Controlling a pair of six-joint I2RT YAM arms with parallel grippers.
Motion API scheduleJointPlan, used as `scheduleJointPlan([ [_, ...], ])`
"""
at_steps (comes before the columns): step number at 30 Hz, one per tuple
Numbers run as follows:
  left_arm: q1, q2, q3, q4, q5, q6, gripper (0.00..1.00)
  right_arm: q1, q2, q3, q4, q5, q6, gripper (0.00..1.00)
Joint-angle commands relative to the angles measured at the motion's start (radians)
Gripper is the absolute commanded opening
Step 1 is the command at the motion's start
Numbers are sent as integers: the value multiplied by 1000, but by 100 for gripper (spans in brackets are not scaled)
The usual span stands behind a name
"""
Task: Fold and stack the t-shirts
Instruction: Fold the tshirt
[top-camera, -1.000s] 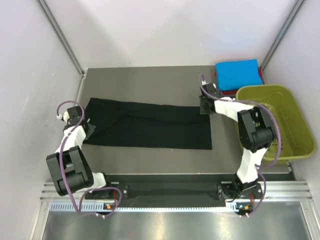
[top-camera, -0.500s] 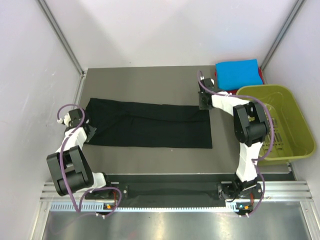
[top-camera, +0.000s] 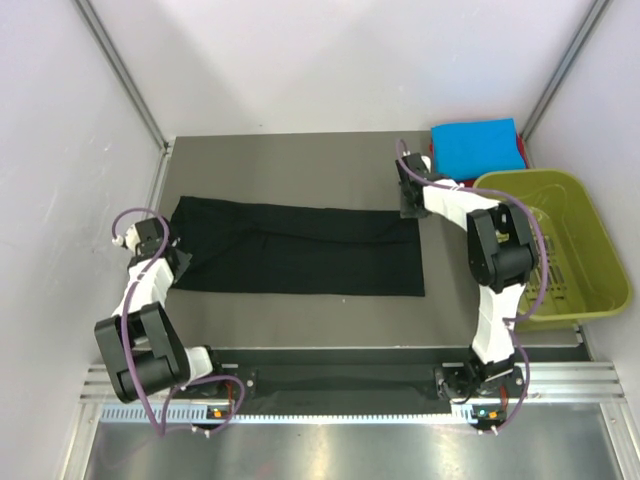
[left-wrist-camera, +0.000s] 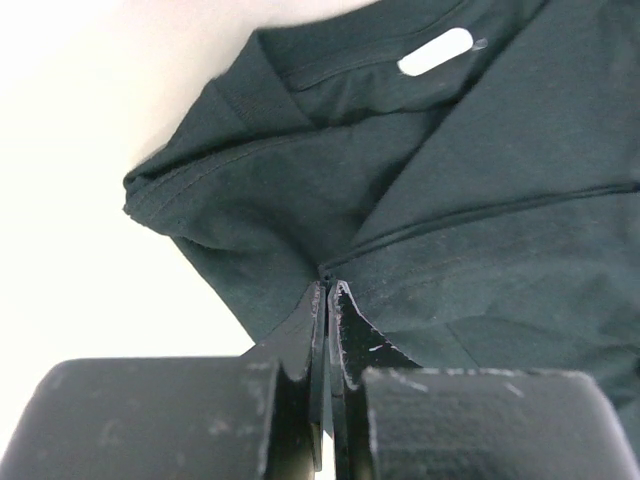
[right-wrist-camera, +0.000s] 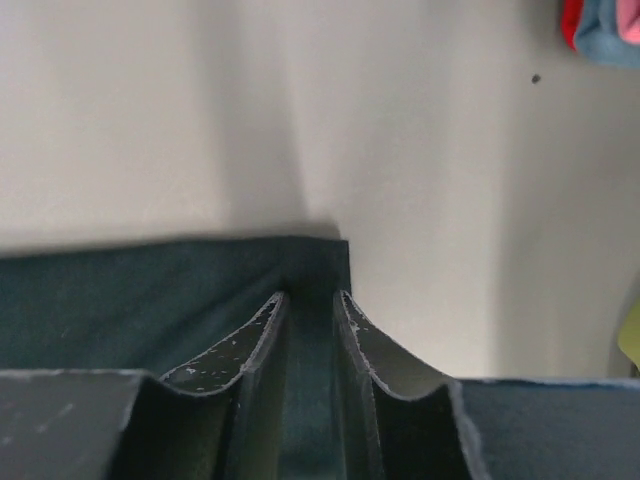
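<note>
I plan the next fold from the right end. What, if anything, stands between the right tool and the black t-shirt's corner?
Nothing visible does. The right tool already sits at the far right corner of the black t-shirt, with cloth showing in the narrow gap between its fingers. Mostly bare table lies beyond that corner.

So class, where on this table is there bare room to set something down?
Bare table lies beyond the black shirt, and a strip lies in front of it. The far right corner is crowded: blue shirt, red shirt, basket.
</note>
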Motion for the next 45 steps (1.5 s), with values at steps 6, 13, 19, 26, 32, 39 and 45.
scheduleJointPlan([
  [6, 5, -137, 89, 14, 30, 70, 0, 182, -162, 96, 43, -132, -33, 31],
  [13, 5, -152, 118, -140, -233, -56, 12, 287, -118, 154, 30, -160, 4, 31],
  [19, -37, -194, 169, -124, -246, -48, 19, 293, -136, 122, 38, -185, 6, 33],
  [26, -46, -84, 170, -182, -328, -36, 26, 293, -127, 93, 63, -208, -11, 34],
  [32, -81, -24, 149, 108, 313, 133, 39, 293, -127, 44, 98, -214, -10, 34],
  [39, -334, 264, 359, -11, 271, 321, 45, 291, -127, 15, 119, -247, -10, 34],
  [45, -342, 334, 399, -73, 115, 293, 51, 305, -121, 2, 179, -327, 41, 34],
])
